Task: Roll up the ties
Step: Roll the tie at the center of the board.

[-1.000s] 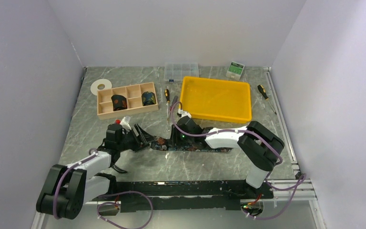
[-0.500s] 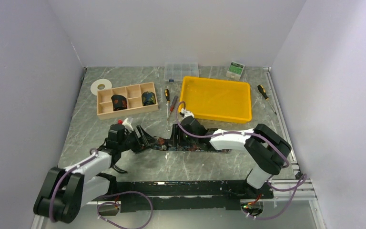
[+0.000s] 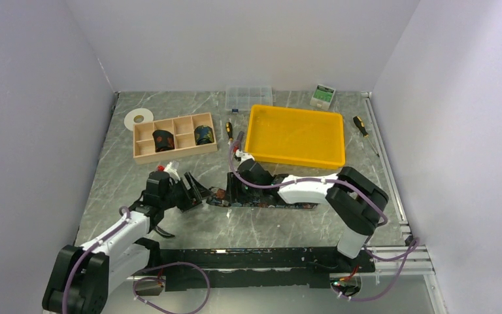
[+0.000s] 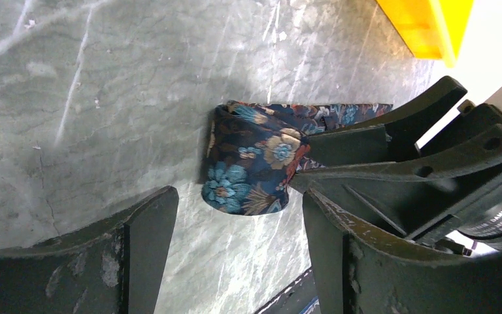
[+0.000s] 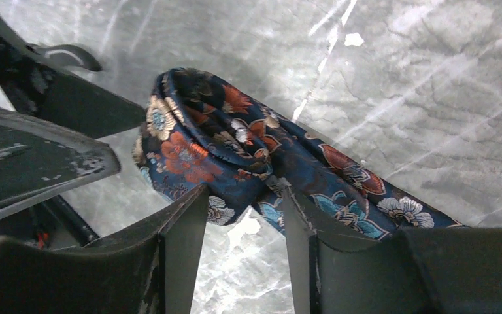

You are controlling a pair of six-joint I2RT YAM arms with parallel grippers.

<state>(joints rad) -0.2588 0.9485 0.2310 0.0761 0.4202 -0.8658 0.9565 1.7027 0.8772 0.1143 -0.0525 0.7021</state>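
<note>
**Navy floral tie part-rolled on the table; two coils stowed**

A dark navy tie (image 3: pixel 268 200), printed with red, orange and teal flowers, is laid flat on the marble-patterned table (image 3: pixel 248 226), in front of the yellow tray (image 3: pixel 295 135). Its left end is wound into a small coil (image 4: pixel 251 167). From there the unrolled length runs off to the right, beneath the right arm.

The left gripper (image 4: pixel 235 199) is held low over the table with its jaws spread wide. The coil sits just ahead of its fingers and nothing is gripped. The right gripper (image 5: pixel 240 212) is set astride the tie just behind the coil, its jaws at a middling width. Fabric lies between them, but whether it is being pinched cannot be told from the wrist view.

At the back left of the table, two rolled ties (image 3: pixel 163 140) are seen in the wooden organiser (image 3: pixel 176 152), each in its own compartment, with the second (image 3: pixel 202 135) further to the right. These two are judged to be finished.

The tie on the table is judged to be at an early stage. Only a few turns have been made, and most of the strip is lying flat. The rest of the strip has to be wound up to the far end. The finished coil would presumably then be placed in a free compartment, though that is a judgement from how the others are stowed. No further loose ties can be made out on the table.
</note>
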